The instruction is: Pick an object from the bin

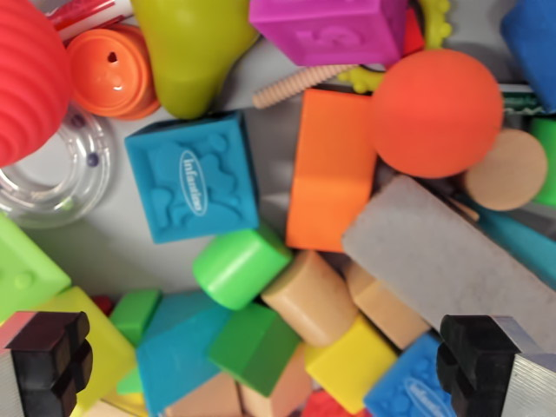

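Note:
The wrist view looks straight down into a bin crowded with toys. A blue Infantino block (pixel 193 176) lies on the grey bin floor (pixel 104 239) left of centre, beside an orange block (pixel 333 169) and an orange ball (pixel 437 113). A green cylinder (pixel 241 265), a tan cylinder (pixel 309 297) and a long grey block (pixel 447 261) lie lower down. My gripper (pixel 265 365) hovers open above a pile of green, yellow and blue blocks; its two black fingertips (pixel 48 356) show at the bottom corners, holding nothing.
A red ribbed ball (pixel 26 78), an orange cup (pixel 111 71), a lime pear shape (pixel 191 48) and a magenta block (pixel 334 28) fill the top. A clear ring (pixel 52 187) lies at left. A tan disc (pixel 506 169) sits at right.

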